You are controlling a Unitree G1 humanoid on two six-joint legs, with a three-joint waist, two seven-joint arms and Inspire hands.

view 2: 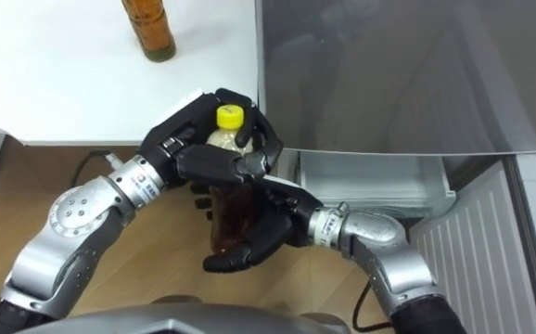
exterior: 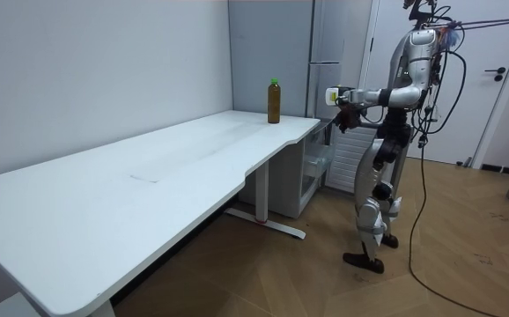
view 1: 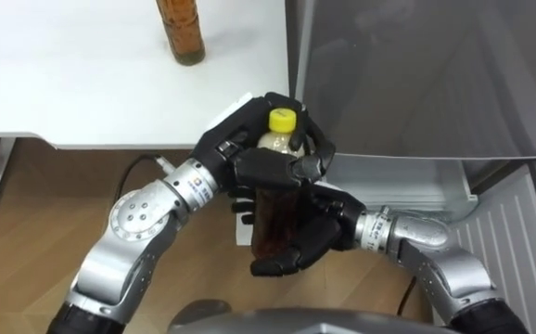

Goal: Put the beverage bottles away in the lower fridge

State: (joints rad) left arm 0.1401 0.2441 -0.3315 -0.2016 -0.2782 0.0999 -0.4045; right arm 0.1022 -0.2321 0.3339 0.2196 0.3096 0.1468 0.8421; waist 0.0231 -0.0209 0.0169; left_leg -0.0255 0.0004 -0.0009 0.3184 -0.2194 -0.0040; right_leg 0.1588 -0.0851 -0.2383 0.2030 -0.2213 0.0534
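Clear plastic bottle of dark brown drink with a yellow cap: held in the air, cap uppermost, by the left hand, over the wooden floor and just beside the desk's edge.

Left hand: clamped on the bottle, fingers curled round the shoulder and neck just under the cap. Reaches in from the lower left.

Right hand: not yet closed on the same bottle, fingers open round the lower body from the right and underneath. Touching the left hand at the bottle's middle.

Second bottle of amber drink: upright on the white desk, near the corner next to the fridge, well apart from both hands. Green cap visible in the room view.

Tall grey fridge: directly right of the desk. Upper door closed, just beside the held bottle's cap. Lower compartment open below it, pale interior exposed. White ribbed inner side of the lower door swung out at the right, alongside the right forearm.

Robot position, per the room view: standing at the desk's far corner, facing the fridge, both arms raised forward at chest height.
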